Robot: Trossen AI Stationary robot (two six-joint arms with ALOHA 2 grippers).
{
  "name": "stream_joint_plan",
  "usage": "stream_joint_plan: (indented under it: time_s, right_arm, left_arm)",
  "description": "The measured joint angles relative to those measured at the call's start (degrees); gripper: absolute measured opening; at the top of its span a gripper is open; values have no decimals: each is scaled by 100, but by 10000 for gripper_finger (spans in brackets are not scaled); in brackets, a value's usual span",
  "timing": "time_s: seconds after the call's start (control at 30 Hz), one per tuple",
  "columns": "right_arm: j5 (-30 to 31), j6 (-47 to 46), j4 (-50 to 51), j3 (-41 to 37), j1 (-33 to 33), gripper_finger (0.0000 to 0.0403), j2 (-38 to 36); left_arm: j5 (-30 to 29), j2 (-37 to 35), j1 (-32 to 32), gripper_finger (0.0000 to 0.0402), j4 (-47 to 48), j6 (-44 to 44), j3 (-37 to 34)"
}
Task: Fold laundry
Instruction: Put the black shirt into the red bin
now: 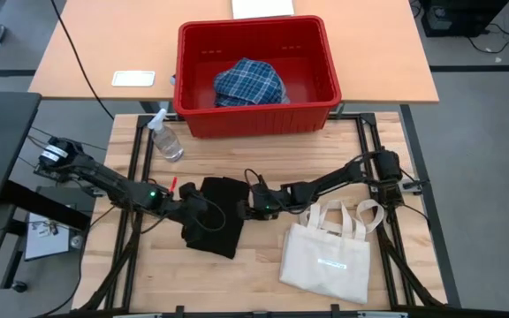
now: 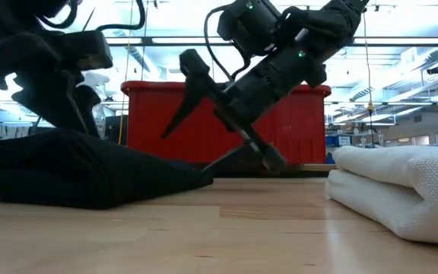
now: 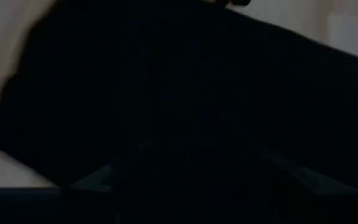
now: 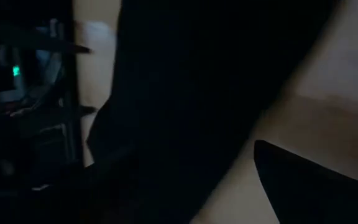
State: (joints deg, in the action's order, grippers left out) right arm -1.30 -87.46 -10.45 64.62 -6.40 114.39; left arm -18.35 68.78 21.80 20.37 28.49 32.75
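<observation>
Below us, on the wooden tabletop point(image 1: 254, 265), the black garment point(image 1: 214, 215) lies folded flat between our two arms. Our left gripper point(image 1: 203, 210) sits over the garment's left part, and from above we cannot tell how its jaws stand; the left wrist view is filled with dark cloth. Our right gripper point(image 1: 247, 208) is at the garment's right edge. In the low view its jaws are spread, one dark finger point(image 2: 192, 87) angled steeply down and the other slanting down toward the tabletop, with nothing pinched between them; the garment shows there as a low dark shape.

Right of the garment, near the front edge, lies the cream tote point(image 1: 327, 256), its loop handles pointing toward the right arm. A short line of printing crosses its face, too small for us to read.

Behind the work area a red bin point(image 1: 259, 113) stands with the plaid garment point(image 1: 250, 83) crumpled inside it. A clear spray bottle point(image 1: 165, 137) stands just left of the bin. Farther left on the rear tabletop is a small white card point(image 1: 133, 78), its face unreadable.
</observation>
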Motion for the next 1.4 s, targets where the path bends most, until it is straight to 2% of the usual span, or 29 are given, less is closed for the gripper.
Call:
stream_joint_plan:
  time_s: [0.13,0.2,0.4,0.53,0.83,1.07,1.3,1.4]
  right_arm:
    - [-152,8,-521,0,-65,335,176]
    - [-286,-25,-505,0,-70,349,184]
    - [-187,-297,-132,6,-80,377,177]
    - [305,-433,-41,6,-120,380,182]
    - [369,-650,47,152,-48,380,188]
    - [764,-510,1185,872,-48,374,186]
    - [234,-593,1194,859,30,367,186]
    - [344,-655,1268,859,-62,365,188]
  left_arm:
    - [377,197,-46,226,-429,56,-277]
    - [431,286,-48,220,-575,235,-394]
    - [428,293,-48,208,-769,303,-521]
    - [432,314,-57,206,-833,-25,-522]
    - [723,768,-149,205,-1052,-59,-502]
    - [817,806,-147,205,-1625,-13,-524]
    - [793,806,-149,205,-1592,325,-524]
    - [770,806,-149,205,-1596,337,-524]
